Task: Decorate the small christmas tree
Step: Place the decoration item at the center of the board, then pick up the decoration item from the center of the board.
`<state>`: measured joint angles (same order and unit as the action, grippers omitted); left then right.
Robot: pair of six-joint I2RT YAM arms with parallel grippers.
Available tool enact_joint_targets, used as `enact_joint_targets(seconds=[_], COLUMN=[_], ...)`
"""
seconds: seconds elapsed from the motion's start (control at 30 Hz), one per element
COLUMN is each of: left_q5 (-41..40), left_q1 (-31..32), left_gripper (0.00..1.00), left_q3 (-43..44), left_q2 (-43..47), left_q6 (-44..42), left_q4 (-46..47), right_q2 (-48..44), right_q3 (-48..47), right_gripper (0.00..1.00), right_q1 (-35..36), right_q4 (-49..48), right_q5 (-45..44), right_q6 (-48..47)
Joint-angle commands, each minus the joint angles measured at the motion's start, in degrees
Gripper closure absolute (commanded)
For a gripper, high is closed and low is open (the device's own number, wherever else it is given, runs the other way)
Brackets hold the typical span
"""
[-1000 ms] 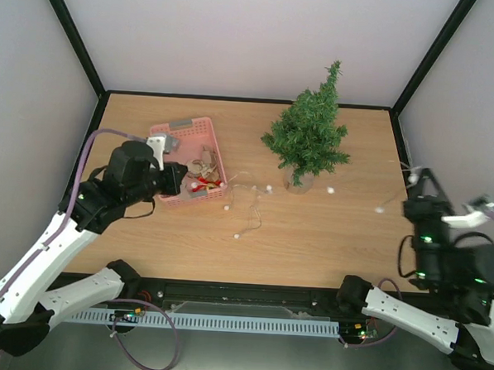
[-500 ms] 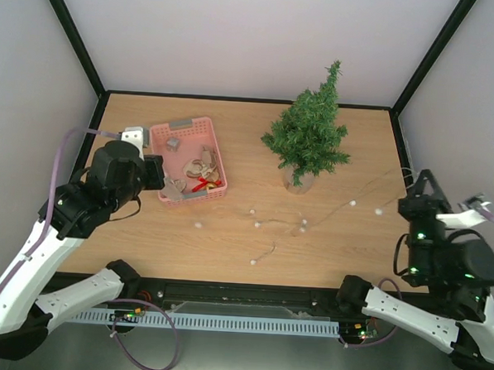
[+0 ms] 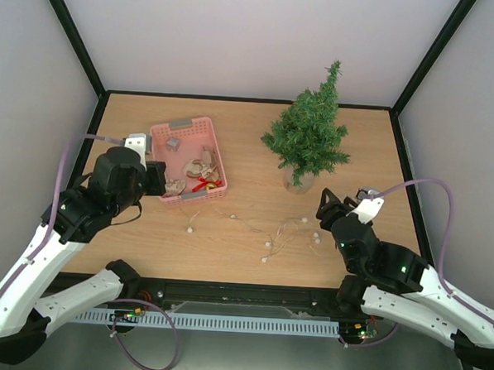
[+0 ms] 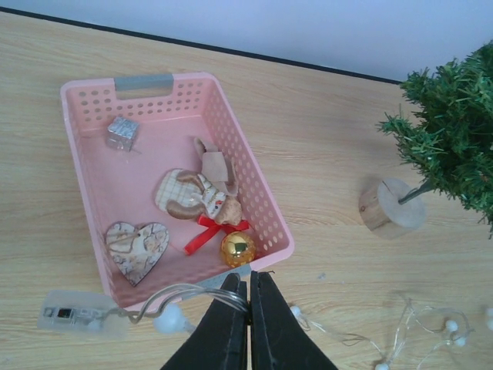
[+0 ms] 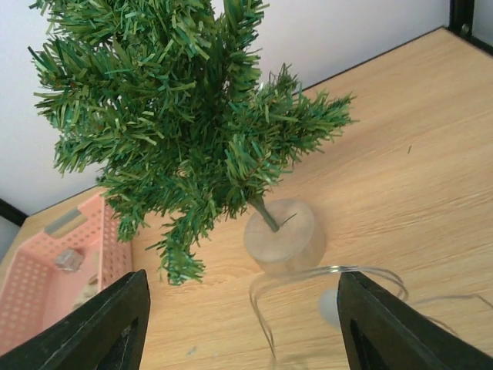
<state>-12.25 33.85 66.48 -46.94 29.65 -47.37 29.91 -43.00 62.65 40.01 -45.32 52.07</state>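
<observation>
Pinching the light string (image 4: 192, 291) by the basket (image 4: 266, 204) rim, the left hand (image 4: 248, 279) is clenched (battery pack (image 4: 81, 316) just beside). The right hand (image 5: 240, 276) is spread wide, gripping nothing, facing the tree (image 3: 309, 134), which stands upright on the surface (image 3: 357, 141), right of the basket.

The small christmas tree (image 3: 308, 132) stands upright on the far right part of the table (image 3: 242, 123); its dark-green, bushy needle branches spread widest low down and taper to a pointed top; a thin stem runs down into a pale round wooden base (image 3: 298, 183), which sits flat on the wood.
</observation>
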Motion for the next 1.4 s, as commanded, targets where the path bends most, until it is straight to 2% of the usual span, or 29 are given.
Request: enact_joint_targets(seconds=[0.0, 0.17, 0.3, 0.37, 0.57, 0.73, 1.03, 1.1, 1.2, 1.37], left_q5=[2.51, 4.70, 3.86, 4.05, 5.69, 7.84, 6.85, 6.84, 7.68, 8.43], left_q1=[0.08, 0.08, 0.08, 0.08, 0.09, 0.10, 0.16, 0.10, 0.08, 0.12], left_gripper=[0.98, 0.98, 0.98, 0.98, 0.98, 0.98, 0.98, 0.98, 0.98, 0.98], left_q3=[0.38, -0.38, -1.55, -1.61, -1.85, -2.00, -2.46, -2.64, -3.38, -3.58], left_q2=[0.62, 1.18, 1.65, 1.43, 1.97, 1.90, 3.62, 4.09, 4.72, 5.00], left_q6=[-1.28, -0.72, 0.15, 0.23, 0.21, 0.16, 0.97, 1.17, 1.30, 1.66], left_q4=[2.17, 2.32, 1.80, 1.28, 1.78, 2.50, 1.63, 1.58, 1.87, 1.66], right_q2=[-1.13, 0.41, 0.32, -0.72, 0.23, 10.03, 36.08, 39.95, 45.73, 54.70], right_q3=[-0.66, -2.29, -4.29, -4.20, 4.69, 9.37, 7.03, 7.91, 8.02, 5.71], right_gripper=[0.32, 0.30, 0.29, 0.29, 0.30, 0.36, 0.37, 0.37, 0.37, 0.32], right_q1=[0.37, 0.37, 0.36, 0.36, 0.37, 0.37, 0.32, 0.01, -1.46, -3.21], right_q4=[0.40, -2.08, -1.33, -4.73, -29.64, -45.50, -58.12, -62.10, -65.84, -66.97], right_q5=[4.70, 8.47, 6.44, 8.49, 28.21, 42.58, 45.07, 44.64, 49.31, 52.88], right_q6=[0.21, -4.04, 2.78, 4.11, -17.97, -33.16, -54.40, -57.22, -59.88, -61.17])
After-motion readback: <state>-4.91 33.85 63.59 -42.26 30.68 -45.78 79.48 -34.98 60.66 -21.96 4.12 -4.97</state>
